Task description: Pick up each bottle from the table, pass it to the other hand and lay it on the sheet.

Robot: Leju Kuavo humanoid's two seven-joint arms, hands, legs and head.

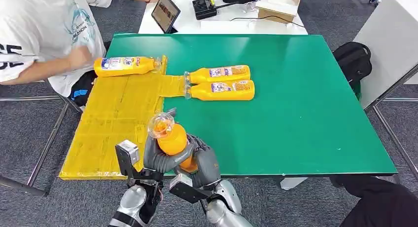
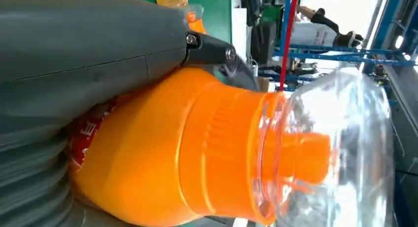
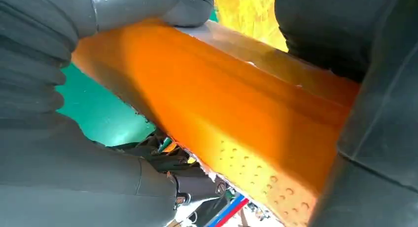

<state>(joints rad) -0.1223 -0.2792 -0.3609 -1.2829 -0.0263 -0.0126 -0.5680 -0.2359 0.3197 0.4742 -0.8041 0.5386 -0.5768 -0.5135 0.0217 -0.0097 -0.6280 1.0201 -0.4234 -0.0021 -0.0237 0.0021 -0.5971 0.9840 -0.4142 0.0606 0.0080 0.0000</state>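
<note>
Green table (image 1: 296, 113), both hands (image 1: 162, 158) (image 1: 204, 163) gripping orange bottle (image 1: 172, 138), left wrist view shows clear cap (image 2: 340, 153)

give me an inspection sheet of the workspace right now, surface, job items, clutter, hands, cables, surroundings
surface: green table with a yellow sheet over its left part.
job's things: one orange bottle lies on the sheet's far end; two bottles lie side by side on the green, caps at the sheet's edge; a fourth, the held bottle, is up at the near edge.
clutter: nothing seen on the green table.
hands: left hand and right hand both grip the held bottle.
cables: one on the white table behind.
surroundings: person seated at left, tablet, cardboard box, black backpack.
</note>
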